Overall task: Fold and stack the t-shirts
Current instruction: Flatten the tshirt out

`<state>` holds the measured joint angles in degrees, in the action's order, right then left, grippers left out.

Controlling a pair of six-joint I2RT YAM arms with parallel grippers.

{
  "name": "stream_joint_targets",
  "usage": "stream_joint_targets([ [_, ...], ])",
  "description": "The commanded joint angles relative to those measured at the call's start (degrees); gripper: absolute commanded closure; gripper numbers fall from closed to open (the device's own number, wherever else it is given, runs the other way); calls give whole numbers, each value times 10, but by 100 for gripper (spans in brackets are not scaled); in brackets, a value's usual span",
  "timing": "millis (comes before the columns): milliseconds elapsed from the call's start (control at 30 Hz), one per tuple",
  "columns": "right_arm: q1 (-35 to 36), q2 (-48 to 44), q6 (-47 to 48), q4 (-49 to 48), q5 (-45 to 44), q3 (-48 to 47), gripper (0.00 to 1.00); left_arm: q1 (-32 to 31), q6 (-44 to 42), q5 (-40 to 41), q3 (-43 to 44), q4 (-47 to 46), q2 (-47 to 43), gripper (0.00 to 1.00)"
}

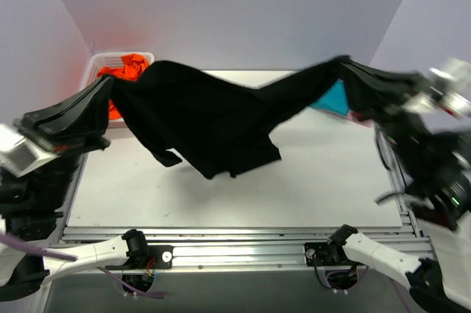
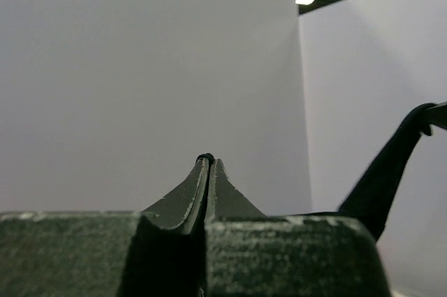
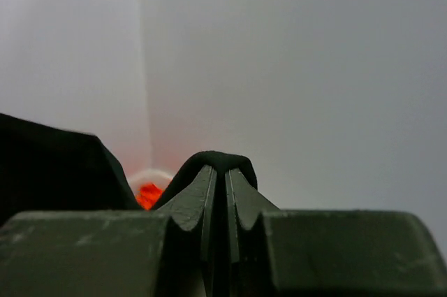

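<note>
- While both arms are raised, I see the black shirt [image 1: 206, 118] strung in the air between them, its loose folds hanging over the middle of the table [image 1: 221, 202].
- My left gripper [image 1: 110, 86], above the far left corner, has its fingers pressed together on a thin edge of that shirt.
- My right gripper [image 1: 344, 62], above the far right corner, is clamped on a fold of it.
- A teal shirt [image 1: 335, 99] lies near the far right corner, partly hidden by the black one.
- A basket [image 1: 99, 62] at the far left corner holds orange cloth [image 1: 129, 66].

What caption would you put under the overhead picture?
Left claw and right claw stretch a black t-shirt in the air above the table.
</note>
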<state>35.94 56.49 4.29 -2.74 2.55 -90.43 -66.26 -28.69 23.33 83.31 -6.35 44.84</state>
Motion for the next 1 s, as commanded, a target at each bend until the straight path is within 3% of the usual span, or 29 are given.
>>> stream_joint_targets([
  [0, -4, -86, -43, -78, 155, 10, 100, 3, 96, -109, -2, 40, -33, 98],
  [133, -20, -115, -64, -50, 312, -51, 100, 4, 137, -288, 47, 140, -56, 98],
  [167, -27, -115, -70, -37, 333, -72, 100, 9, 152, -365, 75, 153, -64, 98],
  [267, -61, -125, -94, -22, 386, -131, 100, 34, 193, -479, 94, 159, -98, 98],
  [500, -131, -145, -203, -100, 441, -208, 100, 151, 309, -588, 86, 80, -170, 98],
  [600, -171, -98, -226, -76, 413, -295, 100, 170, 318, -573, 74, 52, -185, 98],
  [767, -183, 37, -203, 60, 323, -457, 100, 184, 292, -423, 43, 48, -162, 98],
  [900, -179, 91, -162, 86, 228, -364, 100, 184, 261, -257, -28, 33, -129, 98],
  [967, -178, 96, -148, 63, 165, -250, 100, 184, 240, -137, -81, 22, -97, 98],
])
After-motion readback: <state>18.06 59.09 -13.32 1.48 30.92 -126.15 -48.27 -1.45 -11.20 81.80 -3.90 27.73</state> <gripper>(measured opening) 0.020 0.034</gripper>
